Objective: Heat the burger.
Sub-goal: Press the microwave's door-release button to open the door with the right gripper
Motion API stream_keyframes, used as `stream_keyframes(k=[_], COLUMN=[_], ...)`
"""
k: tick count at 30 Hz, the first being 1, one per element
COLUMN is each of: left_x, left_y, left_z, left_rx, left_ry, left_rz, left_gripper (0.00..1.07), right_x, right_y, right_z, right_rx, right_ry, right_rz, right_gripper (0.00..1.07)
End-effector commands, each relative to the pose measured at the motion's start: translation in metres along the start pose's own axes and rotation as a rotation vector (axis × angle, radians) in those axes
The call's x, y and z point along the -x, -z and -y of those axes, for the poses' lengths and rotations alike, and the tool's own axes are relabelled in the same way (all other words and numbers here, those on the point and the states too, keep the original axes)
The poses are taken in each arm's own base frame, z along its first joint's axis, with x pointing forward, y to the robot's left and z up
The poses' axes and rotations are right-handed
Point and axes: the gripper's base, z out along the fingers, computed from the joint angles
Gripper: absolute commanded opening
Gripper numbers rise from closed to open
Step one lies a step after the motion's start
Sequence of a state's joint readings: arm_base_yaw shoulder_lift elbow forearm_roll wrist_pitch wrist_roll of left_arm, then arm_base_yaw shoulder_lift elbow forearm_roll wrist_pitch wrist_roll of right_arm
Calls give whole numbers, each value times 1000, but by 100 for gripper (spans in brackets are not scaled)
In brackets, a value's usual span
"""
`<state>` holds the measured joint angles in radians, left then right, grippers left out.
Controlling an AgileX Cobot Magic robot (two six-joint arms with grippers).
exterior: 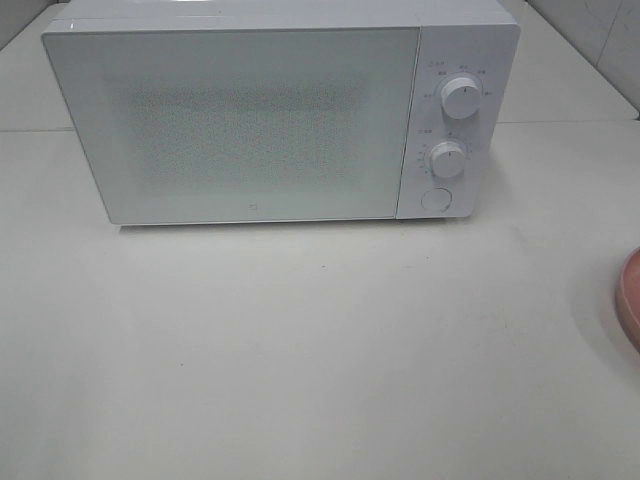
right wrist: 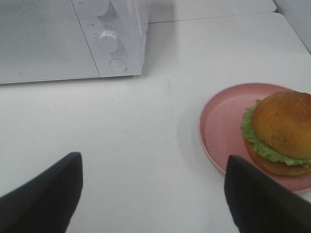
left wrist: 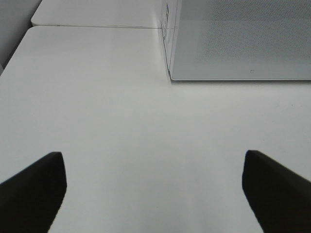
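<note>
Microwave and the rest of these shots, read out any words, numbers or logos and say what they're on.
No text is legible.
Markings around the upper knob: too small to read.
Markings around the lower knob: too small to read.
Small mark low on the microwave door: blurred, possibly a logo.
Burger and plate: no lettering.

Of my left gripper (left wrist: 154,194) and right gripper (right wrist: 153,194) I saw only the fingers (left wrist: 34,189): matte black, smooth-faced wedges with blunt tips, both pairs alike in colour and shape.
</note>
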<state>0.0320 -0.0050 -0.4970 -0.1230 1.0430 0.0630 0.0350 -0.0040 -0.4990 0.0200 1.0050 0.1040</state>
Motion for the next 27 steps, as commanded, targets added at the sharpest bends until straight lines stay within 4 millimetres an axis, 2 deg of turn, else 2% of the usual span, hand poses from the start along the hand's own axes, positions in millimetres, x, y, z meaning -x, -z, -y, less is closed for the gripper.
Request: stream_keyframes(k=[1,16,22,23,27], left_x=[-2,-2,-2,-2,-2], left_y=[3,3,3,3,3], left_z=[1,1,1,1,1], left_rx=[-3,-3,-3,-3,-3], left_ry=[4,4,4,4,4], left_rz=[30,30,30,30,30], left_gripper=[90,90,90,90,90], right_x=[-2,-1,16,24,31], right_y=[4,4,9,6,0], right_z=[0,0,-2,-3,-4], right_rx=[7,7,12,13,12], right_ry=[8,7,7,7,6], right_rz=[30,35,82,93,92], right_gripper=[75,75,75,75,75])
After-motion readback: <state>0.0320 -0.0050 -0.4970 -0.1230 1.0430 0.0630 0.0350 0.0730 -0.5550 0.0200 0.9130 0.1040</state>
